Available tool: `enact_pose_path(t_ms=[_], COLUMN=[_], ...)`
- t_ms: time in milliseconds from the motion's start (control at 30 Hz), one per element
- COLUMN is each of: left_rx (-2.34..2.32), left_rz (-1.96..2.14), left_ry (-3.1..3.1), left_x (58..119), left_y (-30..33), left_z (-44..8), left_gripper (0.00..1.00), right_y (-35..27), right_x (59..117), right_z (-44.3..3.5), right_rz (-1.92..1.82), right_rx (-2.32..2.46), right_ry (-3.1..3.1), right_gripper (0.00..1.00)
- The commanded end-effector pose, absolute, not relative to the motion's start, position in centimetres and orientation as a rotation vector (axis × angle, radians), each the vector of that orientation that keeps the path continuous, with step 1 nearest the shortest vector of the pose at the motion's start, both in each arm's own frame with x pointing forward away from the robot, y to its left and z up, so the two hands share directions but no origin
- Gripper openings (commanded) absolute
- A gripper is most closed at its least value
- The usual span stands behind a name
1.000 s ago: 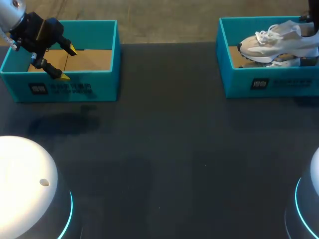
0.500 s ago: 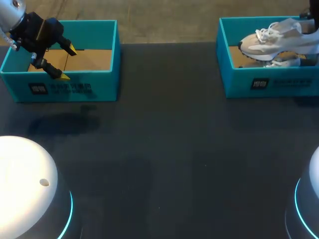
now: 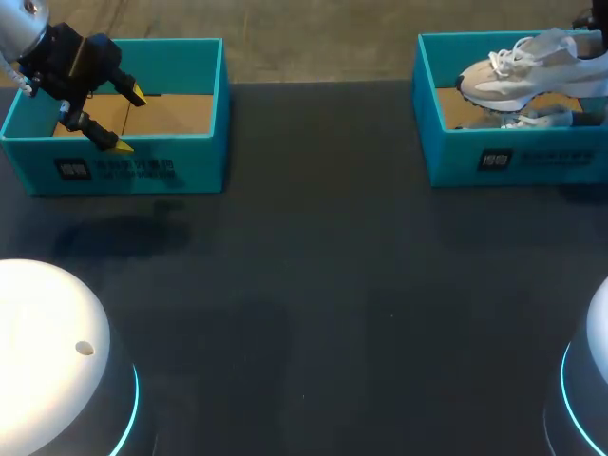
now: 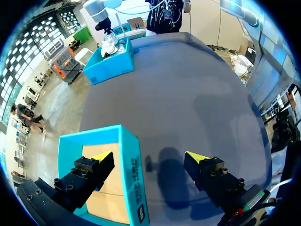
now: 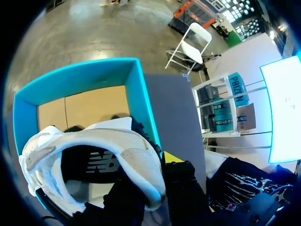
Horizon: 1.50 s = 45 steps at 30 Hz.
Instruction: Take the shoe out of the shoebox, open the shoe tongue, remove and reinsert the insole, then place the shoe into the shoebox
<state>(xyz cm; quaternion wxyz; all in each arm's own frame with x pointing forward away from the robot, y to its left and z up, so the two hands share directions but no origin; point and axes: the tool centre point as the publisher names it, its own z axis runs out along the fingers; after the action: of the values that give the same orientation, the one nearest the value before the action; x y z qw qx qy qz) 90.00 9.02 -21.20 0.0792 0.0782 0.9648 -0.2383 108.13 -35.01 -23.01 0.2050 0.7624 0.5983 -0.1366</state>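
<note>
Looking out from my own side, the dark surface (image 3: 313,266) lies bare of the task's things up to the two teal boxes at its far edge. My left gripper (image 3: 128,120) hangs over the left box (image 3: 142,169) with its fingers spread wide and nothing between them but one of the box's walls: one yellow tip is above the cardboard floor, the other above the surface outside. Farther right, my right gripper (image 5: 153,162) pinches the heel collar of the white shoe (image 3: 532,74), which hangs raised above the shoebox (image 3: 532,157), toe toward my left (something pale lies under it in the box, I cannot tell what).
</note>
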Motion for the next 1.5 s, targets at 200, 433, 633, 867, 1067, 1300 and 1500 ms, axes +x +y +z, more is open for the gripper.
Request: enact_pose_path(t_ms=[200,433,633,867,1067,1300,1500], left_rx=[0.235,0.235,0.235,0.235,0.235,0.235,0.235], left_rz=[-0.709,-0.709,-0.709,-0.709,-0.709,-0.709,-0.709], left_ry=[2.89,2.89,2.89,2.89,2.89,2.89,2.89], left_x=[90.0,90.0,90.0,90.0,90.0,90.0,90.0], left_y=[9.1,9.1,9.1,9.1,9.1,9.1,9.1], left_z=[-21.2,-21.2,-21.2,-21.2,-21.2,-21.2,-21.2], left_gripper=[1.0,1.0,1.0,1.0,1.0,1.0,1.0], right_y=[-34.9,-34.9,-34.8,-34.7,-34.8,-34.9,-34.8], right_x=[108.3,108.8,109.1,109.7,110.1,110.6,111.0], right_z=[-22.4,-22.1,-21.9,-21.6,-21.6,-21.8,-22.2], right_rz=[-0.377,-0.364,-0.359,-0.355,-0.353,-0.347,-0.336], right_rx=[2.117,2.115,2.112,2.109,2.106,2.11,2.118], right_ry=[1.665,1.662,1.661,1.662,1.665,1.667,1.669], right_gripper=[0.0,0.0,0.0,0.0,0.0,0.0,0.0])
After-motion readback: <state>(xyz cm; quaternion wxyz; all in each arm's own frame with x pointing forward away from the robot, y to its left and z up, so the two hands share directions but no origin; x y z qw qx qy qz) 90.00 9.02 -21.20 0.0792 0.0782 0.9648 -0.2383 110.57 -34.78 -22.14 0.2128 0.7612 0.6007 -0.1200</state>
